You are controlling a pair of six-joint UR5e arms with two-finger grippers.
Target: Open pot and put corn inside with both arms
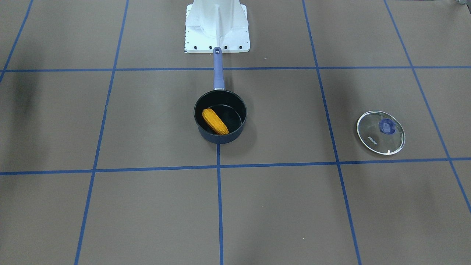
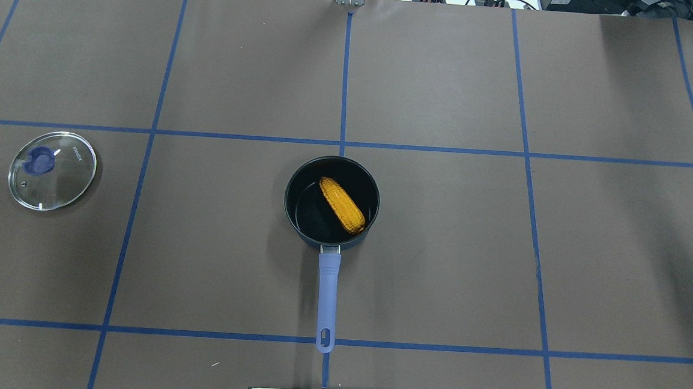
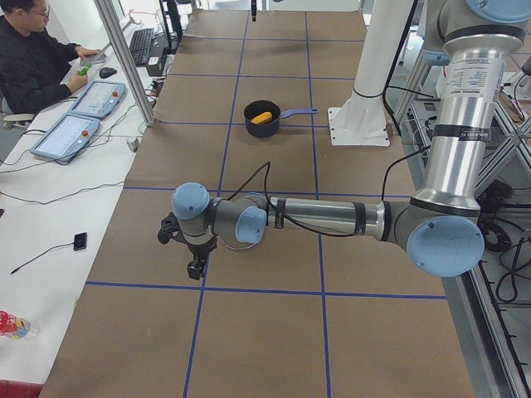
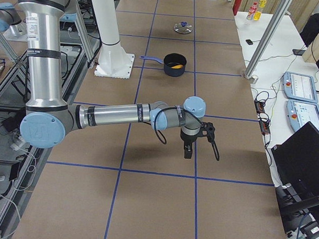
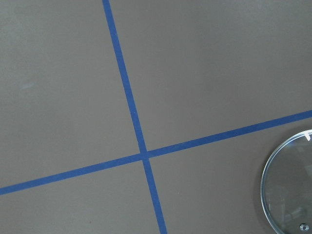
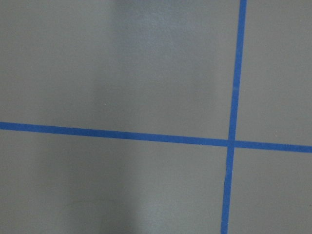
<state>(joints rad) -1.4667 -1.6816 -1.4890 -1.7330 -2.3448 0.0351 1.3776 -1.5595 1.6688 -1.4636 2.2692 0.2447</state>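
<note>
The dark navy pot (image 1: 220,138) stands open at the table's middle, its lavender-blue handle (image 2: 328,283) pointing at the robot base. The yellow-orange corn (image 1: 215,121) lies inside the pot (image 2: 308,186), and it also shows in the overhead view (image 2: 342,205). The glass lid (image 2: 53,170) with its blue knob lies flat on the table on my left side, apart from the pot; its edge shows in the left wrist view (image 5: 290,190). My left gripper (image 3: 196,267) hangs above the table near the lid. My right gripper (image 4: 187,152) hangs over bare table. Both are open.
The white robot base (image 1: 217,25) stands just behind the handle's end. Blue tape lines cross the brown table. A seated person (image 3: 33,58) and control pendants (image 3: 70,133) are beside the table, with a metal post (image 3: 124,58) at its edge.
</note>
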